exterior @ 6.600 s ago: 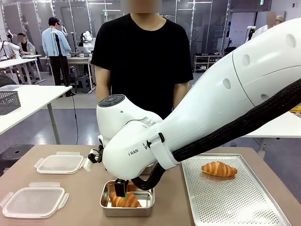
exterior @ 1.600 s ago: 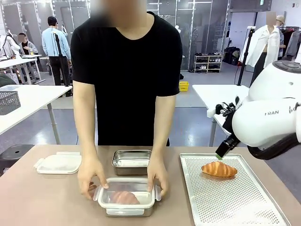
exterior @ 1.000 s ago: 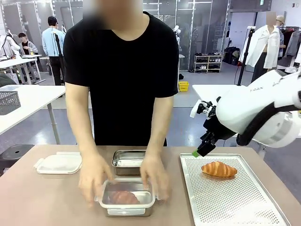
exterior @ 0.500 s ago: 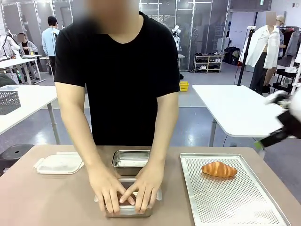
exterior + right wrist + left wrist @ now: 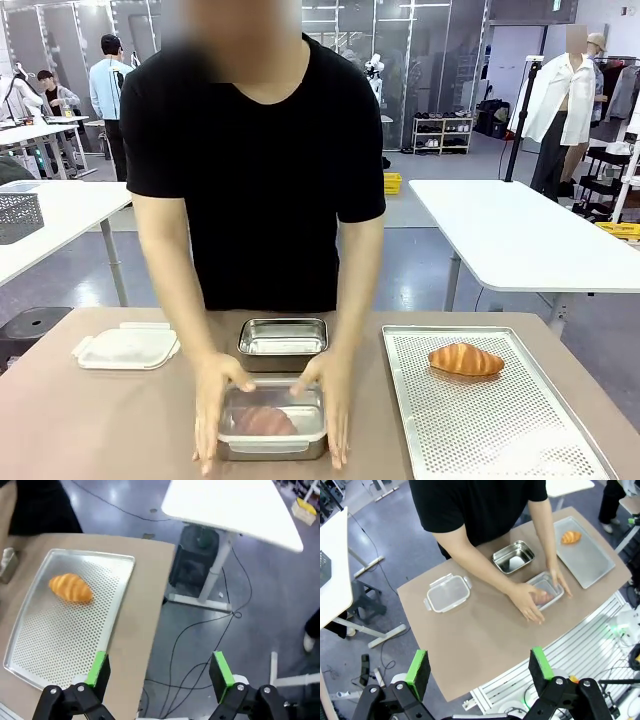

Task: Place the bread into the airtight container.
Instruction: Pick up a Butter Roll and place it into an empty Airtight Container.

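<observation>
The left pincer (image 5: 479, 666) hung high above the counter (image 5: 485, 645), jaws wide apart and holding nothing. The right pincer (image 5: 159, 669), equally wide and empty, hovered out past the counter's edge, beyond the tray (image 5: 60, 630). One piece of bread (image 5: 262, 420) lay inside the airtight container (image 5: 272, 445) under a clear lid (image 5: 290, 400), with the person's hands (image 5: 335, 415) pressed against both sides. That piece looked done bar sealing. A second croissant (image 5: 466, 359) waited on the tray, and an empty steel container (image 5: 284, 342) stood just behind. I could read no brand or writing anywhere.
</observation>
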Motion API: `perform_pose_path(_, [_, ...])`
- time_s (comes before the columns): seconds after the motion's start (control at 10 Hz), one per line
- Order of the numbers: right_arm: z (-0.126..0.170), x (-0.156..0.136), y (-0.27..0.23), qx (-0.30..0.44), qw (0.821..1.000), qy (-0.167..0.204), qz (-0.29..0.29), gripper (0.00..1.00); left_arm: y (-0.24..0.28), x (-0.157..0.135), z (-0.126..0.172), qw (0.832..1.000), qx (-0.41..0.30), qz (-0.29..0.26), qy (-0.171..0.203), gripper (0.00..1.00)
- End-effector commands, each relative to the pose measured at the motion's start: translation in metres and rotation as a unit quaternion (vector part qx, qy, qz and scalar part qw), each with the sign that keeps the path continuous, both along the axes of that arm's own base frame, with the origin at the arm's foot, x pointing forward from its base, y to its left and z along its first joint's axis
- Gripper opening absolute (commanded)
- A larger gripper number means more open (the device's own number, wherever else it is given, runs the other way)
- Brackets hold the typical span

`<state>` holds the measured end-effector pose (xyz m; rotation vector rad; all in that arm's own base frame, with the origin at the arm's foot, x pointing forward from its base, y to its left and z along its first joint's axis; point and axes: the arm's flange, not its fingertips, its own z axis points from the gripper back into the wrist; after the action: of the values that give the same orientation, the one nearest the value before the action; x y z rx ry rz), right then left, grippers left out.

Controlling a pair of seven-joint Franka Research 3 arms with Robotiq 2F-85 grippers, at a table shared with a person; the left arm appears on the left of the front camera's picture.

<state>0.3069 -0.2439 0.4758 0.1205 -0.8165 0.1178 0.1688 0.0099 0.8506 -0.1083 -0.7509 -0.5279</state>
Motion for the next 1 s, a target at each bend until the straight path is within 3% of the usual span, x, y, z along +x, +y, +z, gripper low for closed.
perform_pose_path(0.0, [-0.073,-0.07,0.042,0.029,0.999,-0.018,-0.007,1.0,-0.001,0.0,0.001,1.0,0.0,0.0,-0.001,1.0])
perform_pose_path(0.5, [-0.093,-0.071,0.045,0.026,1.0,-0.005,0.007,1.0,-0.001,0.0,0.001,1.0,0.0,0.0,-0.001,1.0])
perform_pose_path(0.9, [-0.088,-0.051,0.062,0.002,0.999,0.012,0.039,1.0,-0.001,0.0,0.001,1.0,0.0,0.0,-0.001,1.0])
